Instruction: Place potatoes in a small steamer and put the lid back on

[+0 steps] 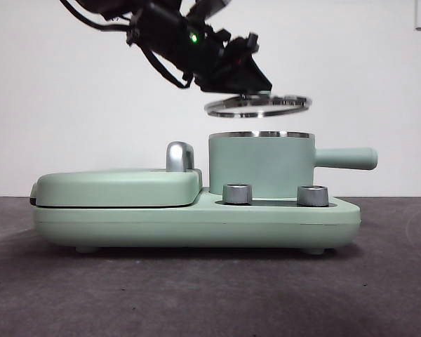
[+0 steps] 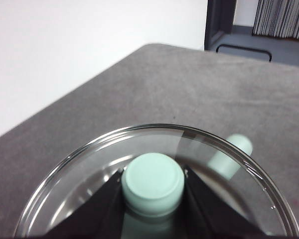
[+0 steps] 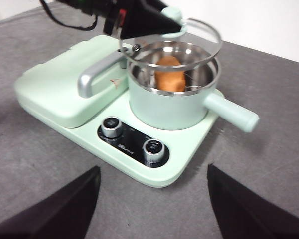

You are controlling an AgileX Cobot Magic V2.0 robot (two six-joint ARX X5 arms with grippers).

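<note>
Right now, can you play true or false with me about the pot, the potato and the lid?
1. The potato is inside the green pot. True.
2. The lid sits shut on the pot. False: it hangs just above the rim, tilted.
3. The left pincer grips the lid's green knob. True.
4. The right pincer holds the potato. False: it is open and holds nothing, back from the cooker.
5. The pot's handle points away from the flat griddle. True.
</note>
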